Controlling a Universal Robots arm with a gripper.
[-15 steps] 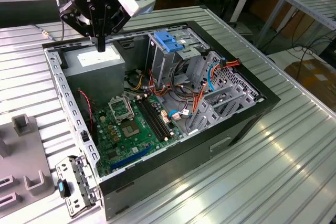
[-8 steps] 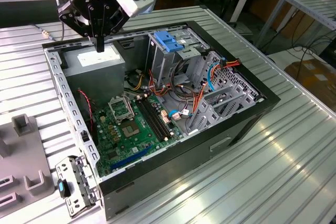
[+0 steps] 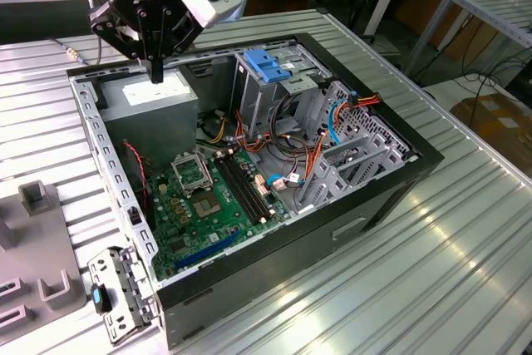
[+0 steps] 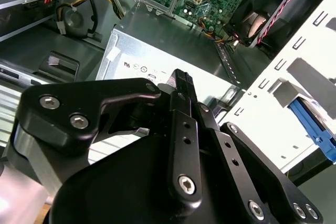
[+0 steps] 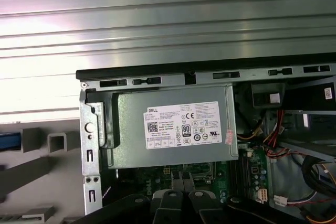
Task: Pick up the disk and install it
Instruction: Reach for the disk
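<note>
The gripper (image 3: 155,71) hangs over the open computer case (image 3: 291,247), fingers together and holding nothing, just above the grey power supply (image 3: 150,99); the case also holds a green circuit board (image 3: 204,201) and a drive cage (image 3: 266,81); a blue-edged piece (image 4: 315,129) lies outside the case wall; whether it is the disk I cannot tell

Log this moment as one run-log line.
gripper: shut, empty | position: above power supply | computer case: open on table
</note>
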